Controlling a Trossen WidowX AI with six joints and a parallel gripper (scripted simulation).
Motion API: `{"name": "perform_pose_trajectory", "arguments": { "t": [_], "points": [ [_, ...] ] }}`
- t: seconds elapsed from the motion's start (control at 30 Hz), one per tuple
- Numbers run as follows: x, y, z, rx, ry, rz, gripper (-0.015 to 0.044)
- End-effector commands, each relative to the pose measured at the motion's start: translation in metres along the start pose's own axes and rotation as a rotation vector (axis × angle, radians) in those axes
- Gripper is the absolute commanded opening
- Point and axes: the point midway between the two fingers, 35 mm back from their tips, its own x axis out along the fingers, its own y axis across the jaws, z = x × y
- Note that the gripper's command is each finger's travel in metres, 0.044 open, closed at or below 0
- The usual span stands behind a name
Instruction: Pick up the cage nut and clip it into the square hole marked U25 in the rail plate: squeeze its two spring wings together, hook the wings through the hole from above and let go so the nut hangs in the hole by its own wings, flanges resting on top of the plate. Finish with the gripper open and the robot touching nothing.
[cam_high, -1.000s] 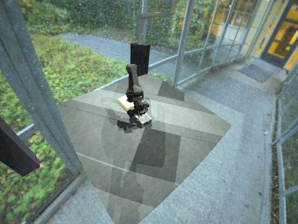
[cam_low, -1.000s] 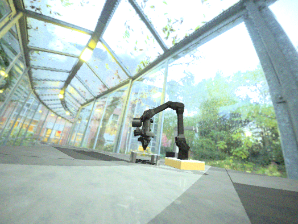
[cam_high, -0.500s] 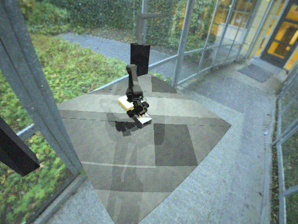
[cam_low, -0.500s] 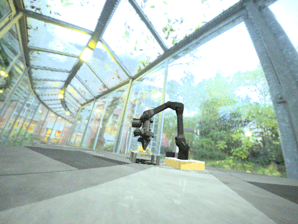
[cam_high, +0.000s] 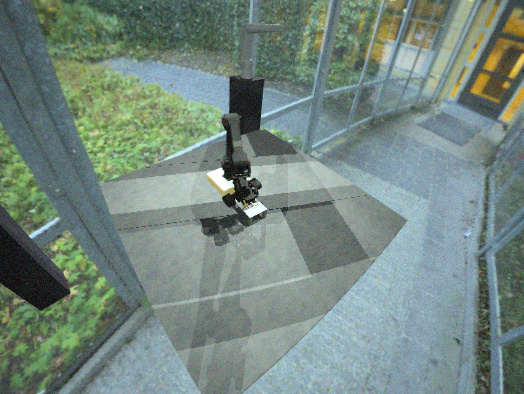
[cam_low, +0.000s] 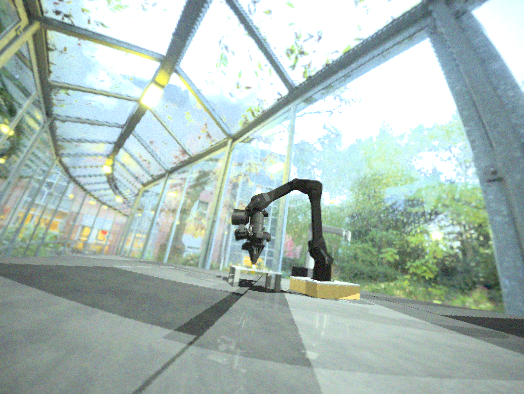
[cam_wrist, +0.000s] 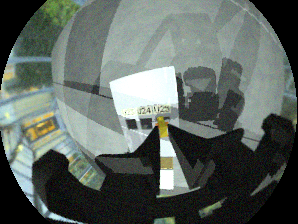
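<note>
The cage nut is a small yellow piece pinched between the fingertips; it is a tiny yellow spot in the exterior view. My gripper is shut on it, pointing down, low over the rail plate. The white rail plate stands raised on legs. Its square holes lie in a row below the labels, U25 at the right end. The nut overlaps the U25 hole in the wrist view, which is partly hidden. I cannot tell whether the wings are in the hole.
A tan square shows on the plate's near part, between the fingers. The arm's base stands by a yellow block behind the plate. A black box with a grey post stands farther back. Arm shadows fall across the floor.
</note>
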Motion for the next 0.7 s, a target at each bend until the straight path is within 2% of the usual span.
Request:
{"name": "perform_pose_trajectory", "arguments": {
  "t": [0.0,0.67],
  "points": [
    [0.0013,0.0,-0.0003,-0.004,0.006,0.015,0.0034],
    [0.0019,-0.0017,-0.0003,-0.004,0.006,0.048,0.0034]
  ]
}}
